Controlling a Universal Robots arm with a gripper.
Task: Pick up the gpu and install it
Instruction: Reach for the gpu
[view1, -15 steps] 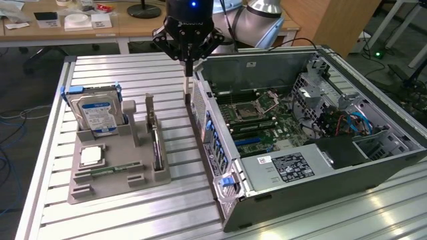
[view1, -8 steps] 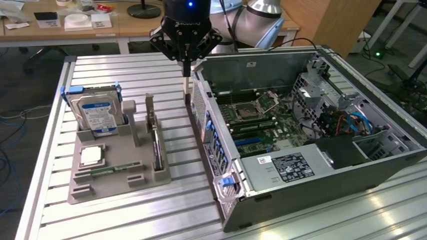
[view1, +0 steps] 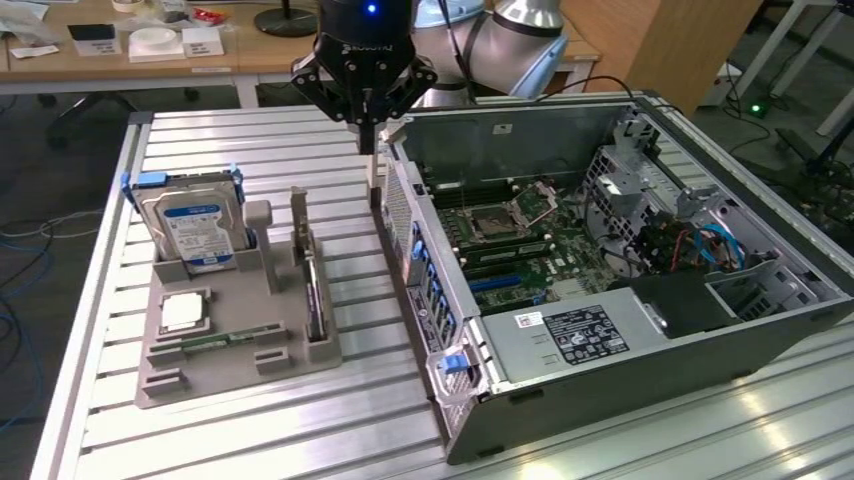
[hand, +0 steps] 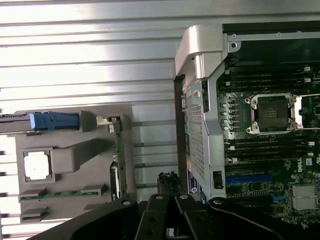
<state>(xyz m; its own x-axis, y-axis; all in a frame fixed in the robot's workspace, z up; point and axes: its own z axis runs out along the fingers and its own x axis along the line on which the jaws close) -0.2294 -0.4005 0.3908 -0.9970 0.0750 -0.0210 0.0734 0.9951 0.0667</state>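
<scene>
Open PC case; HDD upright in gray holder

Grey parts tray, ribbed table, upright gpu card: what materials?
Matte grey parts tray: likely plastic; dull, uniform, no glare. Ribbed silver table: looks like extruded aluminium; brushed sheen, bright reflections. Thin upright gpu card: circuit board, greenish along its edge in the wrist view, with a pale silver bracket, probably steel.

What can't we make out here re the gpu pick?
- gpu: edge-on in both views; faces unreadable, lower edge hidden in the gray holder.
- Motherboard: wrist view, part covered by the tool's dark body.
- Hard drive label: exterior view, text too small.
</scene>
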